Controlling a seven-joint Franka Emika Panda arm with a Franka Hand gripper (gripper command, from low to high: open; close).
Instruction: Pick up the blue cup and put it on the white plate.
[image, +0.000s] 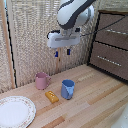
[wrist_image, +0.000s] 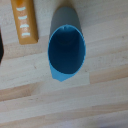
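The hand (image: 62, 53) hangs open and empty above the desk (image: 95, 100); the blue cup (image: 67, 89) stands upright below it, well apart from the white plate (image: 15, 111); just beside the cup lies an orange bar (image: 51, 96), its white lettering too blurred to read; a pink mug (image: 42, 80) stands near.

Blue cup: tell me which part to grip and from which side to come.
Come from straight above. The blue cup stands upright with its mouth open to the gripper overhead, so pinching one rim wall looks best. Keep the fingers on the side away from the orange block nearby.
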